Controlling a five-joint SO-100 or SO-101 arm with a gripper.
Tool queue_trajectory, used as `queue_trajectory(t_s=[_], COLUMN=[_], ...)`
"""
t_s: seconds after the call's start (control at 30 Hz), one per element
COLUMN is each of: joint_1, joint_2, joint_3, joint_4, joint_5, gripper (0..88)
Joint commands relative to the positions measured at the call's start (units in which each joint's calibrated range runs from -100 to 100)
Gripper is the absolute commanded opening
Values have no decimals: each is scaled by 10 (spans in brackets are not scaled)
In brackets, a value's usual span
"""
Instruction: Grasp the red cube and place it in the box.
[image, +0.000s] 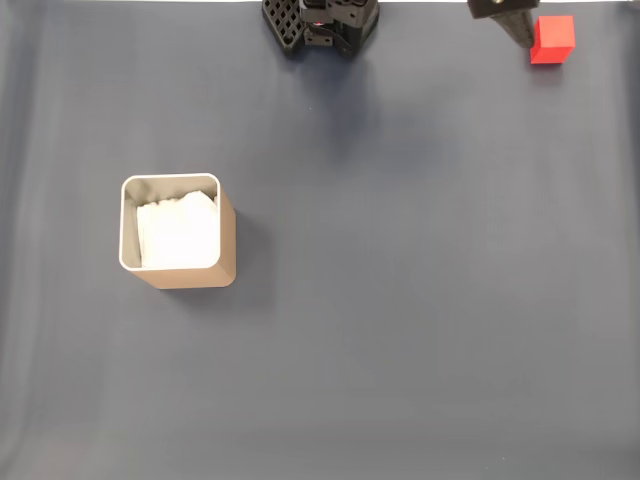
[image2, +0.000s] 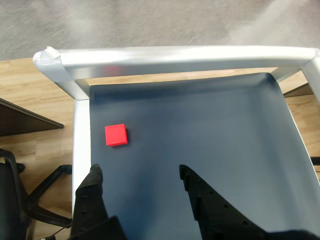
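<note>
Nowhere writing: red cube plain.

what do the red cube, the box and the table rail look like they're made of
Red cube: likely plastic or painted wood; even matte colour, no glare.
Box: thin tan walls with a pale rim, perhaps coated card or sheet metal; the crumpled white lining looks like paper.
Table rail: looks like brushed aluminium; silvery satin sheen, faintly reflecting red.
Table cover: dark blue matte sheet, possibly fabric or vinyl.

Blue-grey table bearing red cube, box
</note>
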Motion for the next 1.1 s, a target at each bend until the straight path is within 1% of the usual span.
queue_trajectory(t_s=[0.0, 0.23, 1.07], joint_1=[-12, -36, -44], joint_2=[0, 9, 90], joint_3=[5, 32, 92], joint_4=[-26, -58, -167], joint_5=[6, 0, -25], gripper=[399, 409, 411])
